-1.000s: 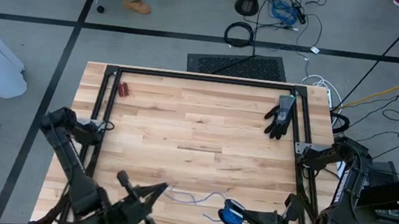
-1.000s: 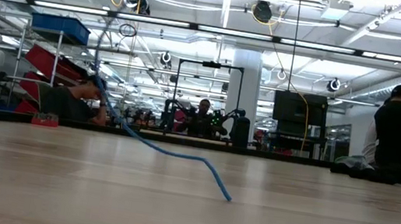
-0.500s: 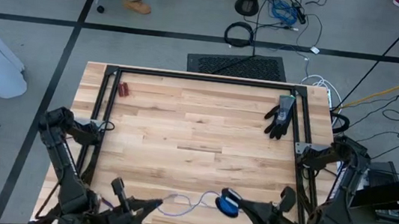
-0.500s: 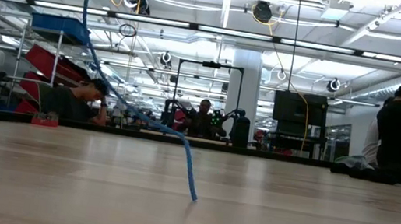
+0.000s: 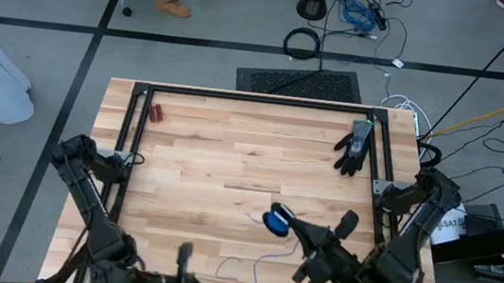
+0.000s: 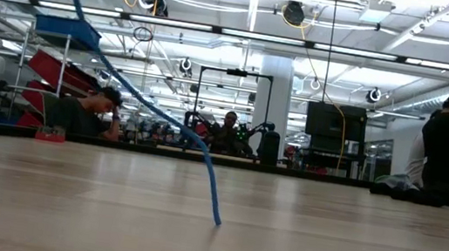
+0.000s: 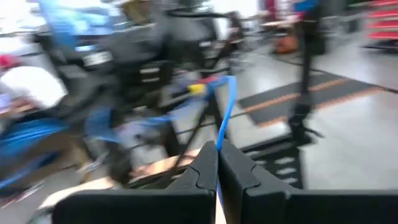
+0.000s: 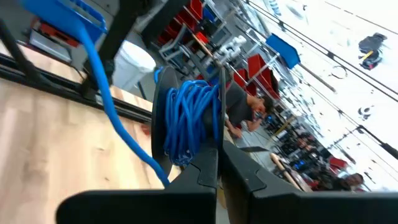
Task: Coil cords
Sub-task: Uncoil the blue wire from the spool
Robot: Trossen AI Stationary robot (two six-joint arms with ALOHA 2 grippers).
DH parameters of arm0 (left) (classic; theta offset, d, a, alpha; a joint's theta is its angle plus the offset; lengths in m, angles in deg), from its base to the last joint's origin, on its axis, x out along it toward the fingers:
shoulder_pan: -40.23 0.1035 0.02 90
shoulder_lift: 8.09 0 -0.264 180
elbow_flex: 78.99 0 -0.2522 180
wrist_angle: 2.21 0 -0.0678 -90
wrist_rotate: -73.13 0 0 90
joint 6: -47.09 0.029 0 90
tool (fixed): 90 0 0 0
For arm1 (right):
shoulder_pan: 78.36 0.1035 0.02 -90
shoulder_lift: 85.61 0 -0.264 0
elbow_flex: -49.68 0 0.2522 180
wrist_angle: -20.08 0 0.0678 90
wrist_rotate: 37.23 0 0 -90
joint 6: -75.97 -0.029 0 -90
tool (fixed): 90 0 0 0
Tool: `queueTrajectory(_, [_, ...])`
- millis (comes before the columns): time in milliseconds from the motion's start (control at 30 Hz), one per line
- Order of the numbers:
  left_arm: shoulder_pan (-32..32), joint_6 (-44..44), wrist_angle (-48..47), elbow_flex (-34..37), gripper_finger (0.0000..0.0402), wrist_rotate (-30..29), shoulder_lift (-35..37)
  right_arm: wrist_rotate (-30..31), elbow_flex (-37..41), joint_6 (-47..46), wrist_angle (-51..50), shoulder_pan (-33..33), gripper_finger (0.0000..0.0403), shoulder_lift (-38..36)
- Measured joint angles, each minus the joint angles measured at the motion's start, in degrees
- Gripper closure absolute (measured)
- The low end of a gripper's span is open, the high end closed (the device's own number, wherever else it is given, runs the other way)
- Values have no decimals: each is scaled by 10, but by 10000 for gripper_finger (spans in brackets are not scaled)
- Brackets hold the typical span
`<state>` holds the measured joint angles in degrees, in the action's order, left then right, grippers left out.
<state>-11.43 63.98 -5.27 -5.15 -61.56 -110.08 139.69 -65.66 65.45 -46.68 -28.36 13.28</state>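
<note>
The cords are one thin blue cable. Part of it is wound into a small coil [image 5: 273, 222] on a spool, which my right gripper [image 5: 286, 225] is shut on above the table's near right. A loose stretch [image 5: 258, 258] runs from the coil toward my left gripper [image 5: 185, 251], which is shut on the strand at the near edge. In the low view the cable [image 6: 136, 100] slopes down from the upper left, and its lower end [image 6: 217, 221] touches the tabletop. My left gripper pinches a single strand of the cable [image 7: 219, 142] between its two fingertips, coming at it about level. The strand leaves the fingertips and runs on ahead of them, slack. My right gripper pinches the black rim of the coil's spool between its two fingers, with the fingers about level. The coil is lifted clear of the table, and one strand [image 8: 106, 93] leads off from it.
A black glove [image 5: 354, 146] lies at the far right and two small dark-red blocks [image 5: 155, 111] at the far left. A black frame [image 5: 257, 99] borders the far edge and both sides. The wooden middle of the table [image 5: 239, 169] is bare. People work beyond the table.
My right gripper has carried the coil from the near edge toward the table's middle, away from the near edge and a little left. My left gripper has drawn back toward the near edge and turned. The loose stretch has swung, and its end has slid along the table.
</note>
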Motion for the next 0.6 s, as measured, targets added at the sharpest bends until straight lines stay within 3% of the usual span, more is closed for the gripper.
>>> queueTrajectory(100, [13,4,-23,0,397,46,-7,0,0,-7,-14,-11,403,0])
queueTrajectory(267, [39,-13,-120,0,396,51,-17,3,0,5,-15,-12,403,-8])
queueTrajectory(433, [76,-75,-174,0,359,-13,-21,16,0,7,-13,-12,403,-33])
queueTrajectory(600, [97,-138,-275,0,281,-71,-21,15,0,7,-23,-16,403,-58])
